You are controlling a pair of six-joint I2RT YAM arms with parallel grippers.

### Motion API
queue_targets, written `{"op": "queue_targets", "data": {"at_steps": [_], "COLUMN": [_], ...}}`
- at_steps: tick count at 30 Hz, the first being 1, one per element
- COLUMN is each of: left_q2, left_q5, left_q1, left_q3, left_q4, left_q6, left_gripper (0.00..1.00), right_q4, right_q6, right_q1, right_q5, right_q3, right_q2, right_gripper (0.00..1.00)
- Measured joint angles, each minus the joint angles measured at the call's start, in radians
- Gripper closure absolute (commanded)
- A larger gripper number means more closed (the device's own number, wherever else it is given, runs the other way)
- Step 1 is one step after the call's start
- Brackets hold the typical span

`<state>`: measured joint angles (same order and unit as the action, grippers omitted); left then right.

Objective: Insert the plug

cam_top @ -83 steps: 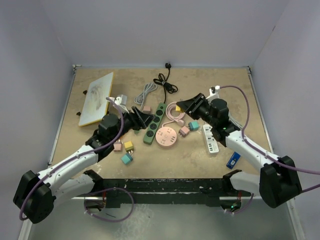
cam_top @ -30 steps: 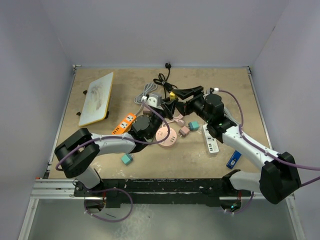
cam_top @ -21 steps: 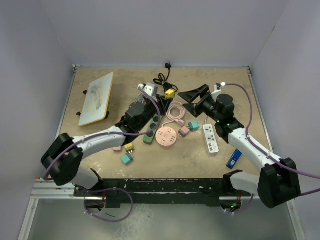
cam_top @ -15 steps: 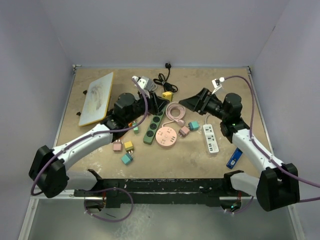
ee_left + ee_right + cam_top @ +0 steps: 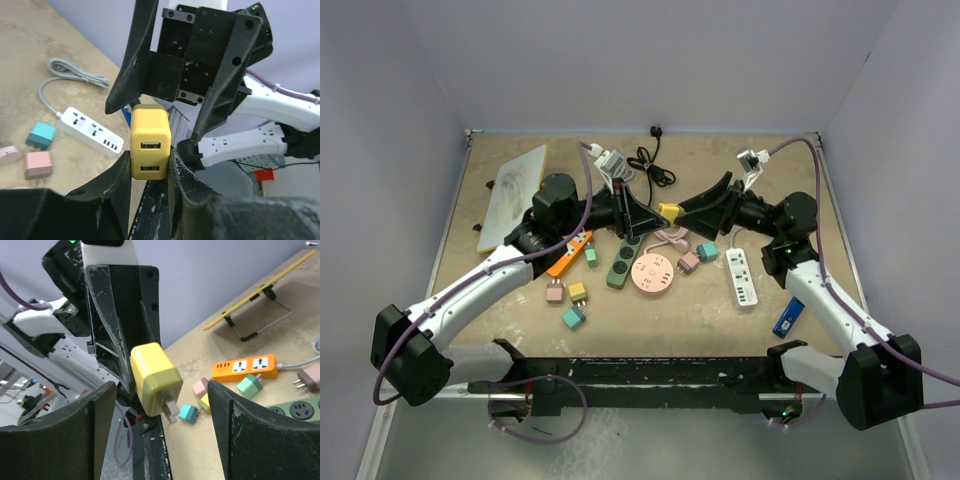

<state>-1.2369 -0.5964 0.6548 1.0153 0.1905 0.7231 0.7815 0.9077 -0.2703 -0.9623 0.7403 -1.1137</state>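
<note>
My left gripper (image 5: pixel 655 213) holds a yellow plug (image 5: pixel 670 211) above the middle of the table. In the left wrist view it is a yellow cube (image 5: pixel 150 149) with two USB slots, pinched between my left fingers (image 5: pixel 116 185). In the right wrist view its olive end and metal prongs (image 5: pixel 170 407) point toward that camera. My right gripper (image 5: pixel 688 213) faces it, open. Its fingers (image 5: pixel 95 430) stand on either side of the plug with gaps, not touching. A green power strip (image 5: pixel 625 255) and a round pink socket hub (image 5: pixel 655 272) lie below.
A white power strip (image 5: pixel 742 277) lies at the right, an orange one (image 5: pixel 570 253) at the left. Small pink, yellow and teal adapters (image 5: pixel 572 305) are scattered near the front. A tilted board (image 5: pixel 515 195) stands at the back left, a black cable (image 5: pixel 650 165) behind, a blue item (image 5: pixel 787 318) at the front right.
My left gripper has carried the yellow plug right and a little nearer. My right gripper has come in to meet it, and its jaws now straddle the plug.
</note>
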Motion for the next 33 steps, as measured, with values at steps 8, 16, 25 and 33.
{"op": "queue_targets", "data": {"at_steps": [8, 16, 25, 33], "left_q2": [0.007, 0.026, 0.039, 0.029], "left_q5": [-0.082, -0.081, 0.0, 0.077], "left_q1": [0.0, 0.0, 0.0, 0.0], "left_q3": [0.0, 0.0, 0.0, 0.0], "left_q4": [0.034, 0.054, 0.06, 0.074], "left_q6": [0.074, 0.136, 0.206, 0.253], "left_gripper": [1.0, 0.81, 0.64, 0.93], "right_q4": [0.079, 0.238, 0.263, 0.29], "right_q6": [0.109, 0.237, 0.288, 0.321], "right_q1": [-0.005, -0.022, -0.051, -0.066], "right_q5": [-0.002, -0.032, 0.066, 0.1], "right_q3": [0.011, 0.011, 0.002, -0.04], "right_q2": [-0.013, -0.044, -0.045, -0.06], "right_gripper": [0.59, 0.8, 0.87, 0.85]}}
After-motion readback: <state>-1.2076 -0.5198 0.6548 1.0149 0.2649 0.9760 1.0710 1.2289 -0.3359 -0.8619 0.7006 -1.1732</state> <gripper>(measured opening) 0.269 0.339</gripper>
